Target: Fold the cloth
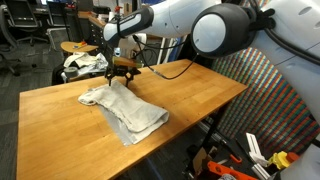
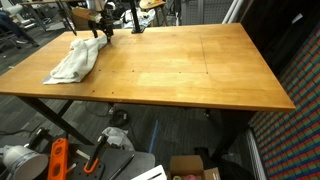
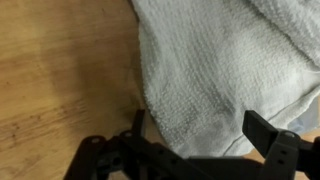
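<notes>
The cloth point(image 1: 125, 110) lies crumpled by one corner of the desk point(image 1: 205, 95), reaching toward its long edge. Your gripper point(image 1: 122, 72) hangs at the cloth's far end, jaws spread wide, gripping nothing. A black cable point(image 1: 172, 71) trails over the far edge. An orange tool point(image 2: 57, 160) lies on a dark side table by the desk.

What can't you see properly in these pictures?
- Cloth: the wrist view's top and right edges cut it off.
- Gripper: too small and dark in both exterior views to tell whether it touches the cloth.
- Table under the cloth: covered in every view.
</notes>
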You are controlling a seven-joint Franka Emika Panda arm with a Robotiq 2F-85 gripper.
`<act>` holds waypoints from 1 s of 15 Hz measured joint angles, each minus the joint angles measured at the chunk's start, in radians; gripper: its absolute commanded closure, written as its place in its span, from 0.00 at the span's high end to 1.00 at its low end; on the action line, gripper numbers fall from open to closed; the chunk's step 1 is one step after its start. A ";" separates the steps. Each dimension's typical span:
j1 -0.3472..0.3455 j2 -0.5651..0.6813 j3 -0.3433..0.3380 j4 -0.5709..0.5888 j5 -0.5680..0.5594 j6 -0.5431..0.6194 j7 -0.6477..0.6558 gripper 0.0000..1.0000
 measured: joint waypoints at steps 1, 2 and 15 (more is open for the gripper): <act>-0.004 0.003 -0.004 0.000 -0.001 0.020 0.000 1.00; -0.008 0.006 -0.008 0.000 -0.002 0.041 0.000 1.00; -0.046 0.008 -0.014 -0.013 -0.002 0.137 0.007 1.00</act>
